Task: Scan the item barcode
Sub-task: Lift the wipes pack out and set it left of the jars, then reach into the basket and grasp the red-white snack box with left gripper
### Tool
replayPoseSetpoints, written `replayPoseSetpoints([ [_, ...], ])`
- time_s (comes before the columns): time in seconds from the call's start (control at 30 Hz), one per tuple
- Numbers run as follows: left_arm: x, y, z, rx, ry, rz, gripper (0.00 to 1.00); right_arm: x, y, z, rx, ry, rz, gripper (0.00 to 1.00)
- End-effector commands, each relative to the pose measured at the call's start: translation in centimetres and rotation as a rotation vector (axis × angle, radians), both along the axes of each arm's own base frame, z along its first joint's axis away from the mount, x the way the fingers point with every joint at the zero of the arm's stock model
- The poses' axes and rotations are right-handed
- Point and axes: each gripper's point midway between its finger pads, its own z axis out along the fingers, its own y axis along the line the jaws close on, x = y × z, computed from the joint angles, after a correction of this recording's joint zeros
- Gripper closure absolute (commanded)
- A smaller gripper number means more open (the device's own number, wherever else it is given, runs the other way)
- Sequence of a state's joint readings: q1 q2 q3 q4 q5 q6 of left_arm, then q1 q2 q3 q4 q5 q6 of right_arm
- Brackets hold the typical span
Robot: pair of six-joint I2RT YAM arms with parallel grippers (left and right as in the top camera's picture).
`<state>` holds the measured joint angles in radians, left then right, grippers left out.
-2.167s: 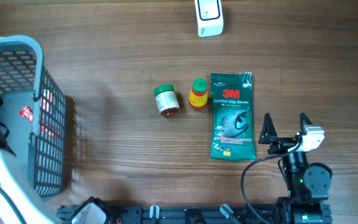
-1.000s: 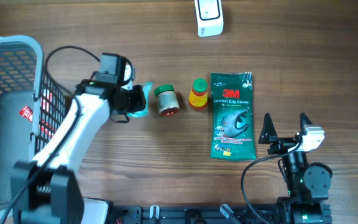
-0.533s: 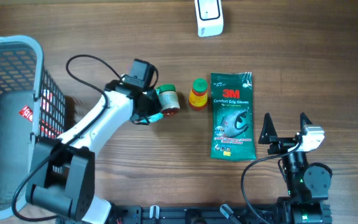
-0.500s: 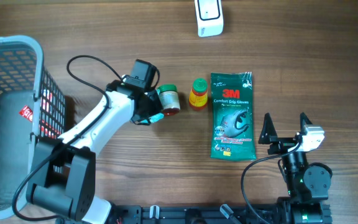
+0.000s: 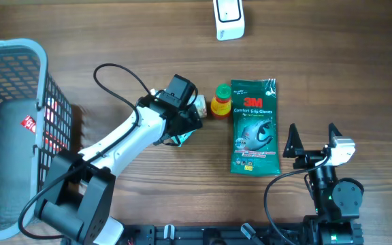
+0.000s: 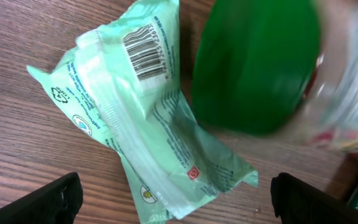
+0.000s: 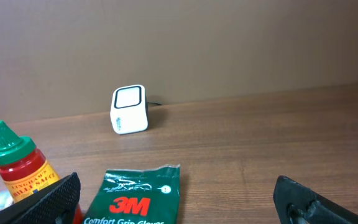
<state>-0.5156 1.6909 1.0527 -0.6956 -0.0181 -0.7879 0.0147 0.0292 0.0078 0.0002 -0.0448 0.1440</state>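
Note:
A light green plastic packet (image 6: 145,118) lies flat on the wood with its barcode (image 6: 146,55) facing up. My left gripper (image 6: 179,202) hangs over it, open, both fingers clear of the packet. In the overhead view only a teal corner of the packet (image 5: 181,141) shows under the left gripper (image 5: 182,126). A jar with a green lid (image 6: 257,62) sits blurred just beside the packet. The white scanner (image 5: 229,19) stands at the far edge, also the scanner (image 7: 130,109) in the right wrist view. My right gripper (image 5: 314,139) is open near the front right, holding nothing.
A red sauce bottle (image 5: 218,102) with a green cap stands next to a dark green 3M gloves pack (image 5: 254,127). A grey wire basket (image 5: 19,47) with a red-labelled item inside fills the left side.
My left arm has swung right from the basket side to the jar, carrying the green packet. Its jaws have opened and the packet now lies on the table. The right arm is still.

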Motion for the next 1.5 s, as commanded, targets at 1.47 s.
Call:
replayPoseSetpoints([
  [1.47, -1.0, 38.9, 10.0, -0.262, -0.158, 1.1, 0.14, 0.0, 0.3, -0.1, -0.013, 0.0, 0.013, 0.0],
])
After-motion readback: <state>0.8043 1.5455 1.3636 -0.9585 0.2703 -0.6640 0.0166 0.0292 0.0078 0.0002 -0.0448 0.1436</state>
